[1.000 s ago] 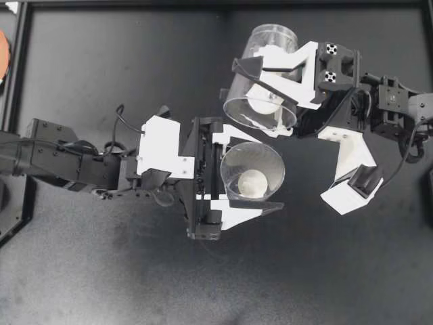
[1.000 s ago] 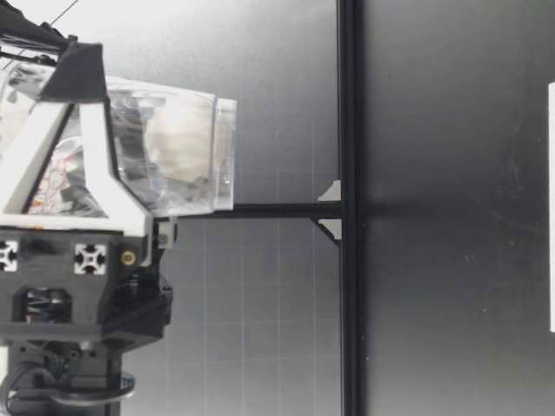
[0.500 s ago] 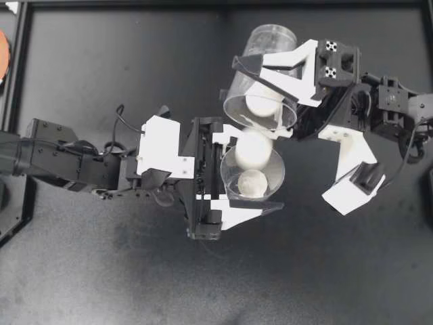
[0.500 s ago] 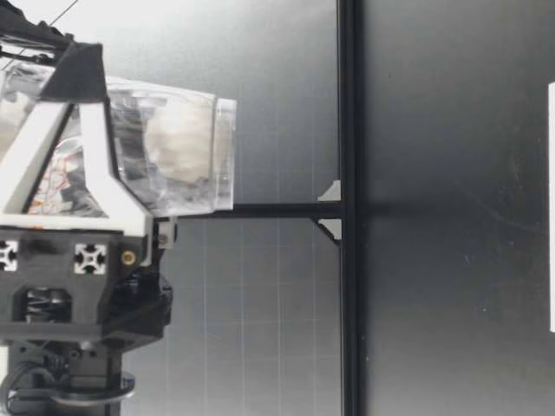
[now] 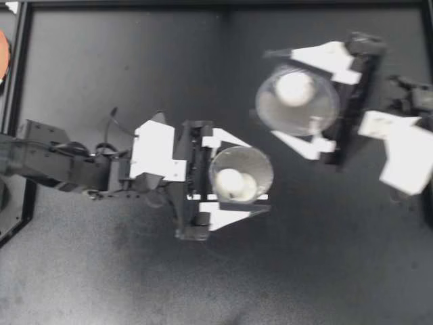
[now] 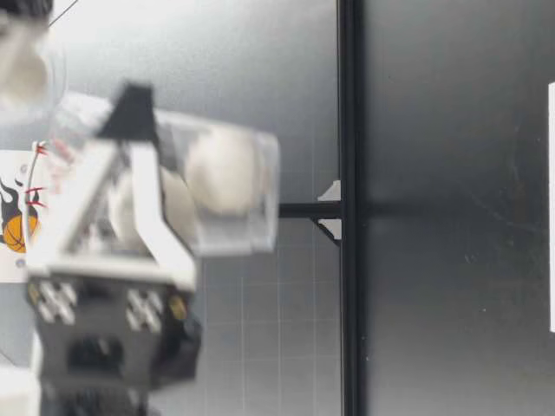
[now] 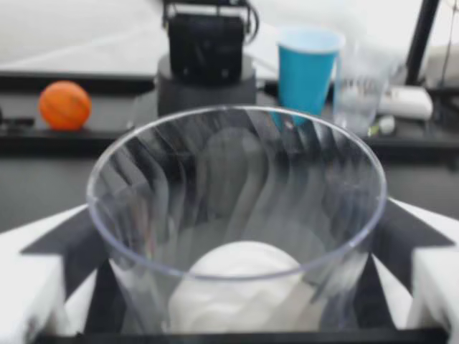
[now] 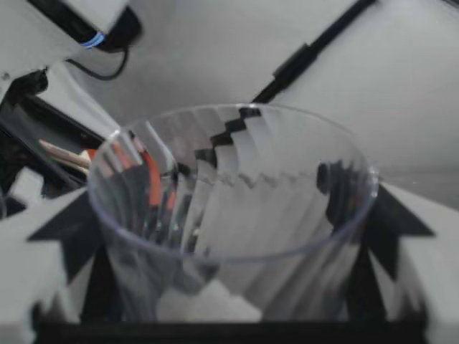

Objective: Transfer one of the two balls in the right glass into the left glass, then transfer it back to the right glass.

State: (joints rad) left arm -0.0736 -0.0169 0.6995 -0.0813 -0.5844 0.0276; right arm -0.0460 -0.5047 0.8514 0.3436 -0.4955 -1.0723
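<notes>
My left gripper (image 5: 237,176) is shut on the left clear glass (image 5: 262,162), which stands upright above the table. Two white balls (image 5: 230,181) seem to lie in its bottom; the left wrist view shows white at the base (image 7: 244,269) of this glass (image 7: 237,158). To the far right, my right gripper (image 5: 298,101) is shut on the right glass (image 5: 321,115), upright, with one ball (image 5: 295,87) inside. In the right wrist view that ball (image 8: 208,304) shows at the glass bottom. In the low view the right glass holds a ball (image 6: 224,171); the left one's ball (image 6: 22,74) shows at the top left, blurred.
A black frame rail (image 5: 17,101) runs along the table's left side, with an orange ball (image 5: 2,54) beyond it. Past the left glass stand an orange ball (image 7: 64,104), a blue cup (image 7: 307,68) and a clear cup (image 7: 355,86). A black post (image 6: 349,208) crosses the low view.
A ball dropped from the tilted right glass into the left glass. My right gripper swung away to the right and turned its glass upright. The left glass sank slightly.
</notes>
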